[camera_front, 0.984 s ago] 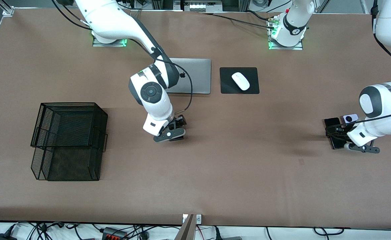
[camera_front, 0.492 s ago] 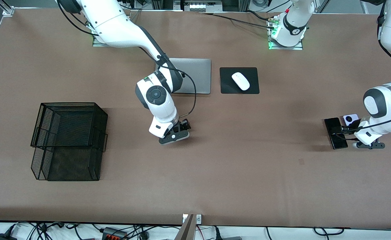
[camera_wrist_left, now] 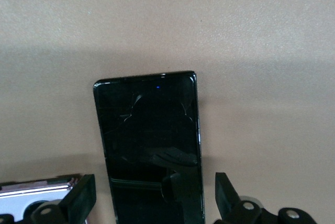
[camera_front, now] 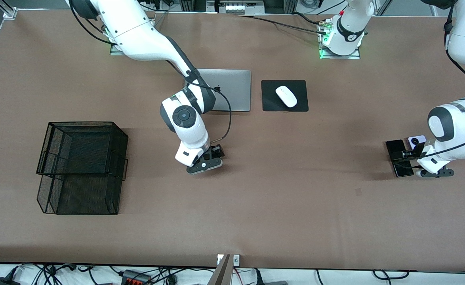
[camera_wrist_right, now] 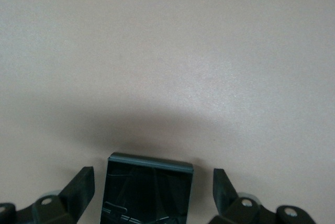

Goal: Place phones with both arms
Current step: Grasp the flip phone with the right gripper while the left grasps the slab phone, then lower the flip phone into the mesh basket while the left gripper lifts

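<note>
Toward the left arm's end of the table lies a long black slab phone [camera_front: 398,157] with a cracked screen [camera_wrist_left: 149,130]. A small lavender-white flip phone [camera_front: 415,141] sits beside it, its edge also in the left wrist view [camera_wrist_left: 36,188]. My left gripper [camera_front: 430,172] hangs low and open, its fingers either side of the slab phone [camera_wrist_left: 153,200]. My right gripper [camera_front: 205,164] is low over mid-table, nearer the front camera than the laptop, and open [camera_wrist_right: 152,195]. A small square black flip phone [camera_wrist_right: 149,185] lies between its fingers and is hidden in the front view.
A black wire mesh basket [camera_front: 82,130] stands toward the right arm's end of the table. A closed silver laptop [camera_front: 236,93] and a white mouse [camera_front: 286,96] on a black pad [camera_front: 270,103] lie near the arms' bases.
The right gripper has shifted slightly toward the front camera and settled. The left hand has drawn back a little off the slab phone, uncovering more of it. Both grippers stay open.
</note>
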`<state>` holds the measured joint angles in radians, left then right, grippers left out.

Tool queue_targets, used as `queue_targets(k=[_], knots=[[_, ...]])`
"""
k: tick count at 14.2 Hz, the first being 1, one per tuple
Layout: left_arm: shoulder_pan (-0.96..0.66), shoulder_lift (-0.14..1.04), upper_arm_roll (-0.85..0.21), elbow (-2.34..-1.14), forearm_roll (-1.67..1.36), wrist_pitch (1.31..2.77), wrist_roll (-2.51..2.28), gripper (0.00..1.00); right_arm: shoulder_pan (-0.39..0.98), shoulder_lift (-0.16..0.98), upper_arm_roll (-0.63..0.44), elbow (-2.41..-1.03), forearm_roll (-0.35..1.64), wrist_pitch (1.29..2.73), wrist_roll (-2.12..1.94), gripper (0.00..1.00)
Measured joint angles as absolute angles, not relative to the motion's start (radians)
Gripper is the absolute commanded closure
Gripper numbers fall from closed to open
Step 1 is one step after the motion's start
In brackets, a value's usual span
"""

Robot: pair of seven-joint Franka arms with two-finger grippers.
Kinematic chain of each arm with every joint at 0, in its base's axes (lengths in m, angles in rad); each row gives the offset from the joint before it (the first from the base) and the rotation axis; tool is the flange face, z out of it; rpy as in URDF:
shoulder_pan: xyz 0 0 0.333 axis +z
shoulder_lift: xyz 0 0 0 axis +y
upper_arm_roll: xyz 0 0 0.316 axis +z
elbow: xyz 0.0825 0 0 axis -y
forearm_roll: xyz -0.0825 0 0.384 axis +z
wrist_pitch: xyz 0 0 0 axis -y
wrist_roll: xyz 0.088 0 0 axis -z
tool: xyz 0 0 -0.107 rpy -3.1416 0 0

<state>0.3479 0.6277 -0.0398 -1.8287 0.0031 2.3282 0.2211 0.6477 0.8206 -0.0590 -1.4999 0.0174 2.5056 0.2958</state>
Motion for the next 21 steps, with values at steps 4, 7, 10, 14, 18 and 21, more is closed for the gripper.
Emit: queue_targets(k=[4,7,10,14,18,21], knots=[[0.346,0.639,-0.039,-1.830,0.003,2.328,0.215,0.00,0.654,0.836,-0.059,-1.500,0.017,2.505,0.338,0.00],[0.346,0.653,-0.039,-1.830,0.003,2.328,0.215,0.03,0.658,0.848,-0.059,-1.499,0.017,2.506,0.348,0.00],[0.346,0.654,-0.038,-1.830,0.003,2.328,0.215,0.37,0.658,0.849,-0.059,-1.497,0.017,2.506,0.349,0.00],[0.316,0.647,-0.039,-1.805,-0.006,2.236,0.183,0.48,0.658,0.850,-0.059,-1.497,0.017,2.506,0.350,0.00],[0.237,0.645,-0.045,-1.667,-0.097,1.935,0.113,0.48,0.658,0.859,-0.059,-1.497,0.017,2.506,0.350,0.00],[0.189,0.634,-0.046,-1.601,-0.174,1.836,0.073,0.49,0.658,0.864,-0.059,-1.497,0.017,2.506,0.351,0.47]])
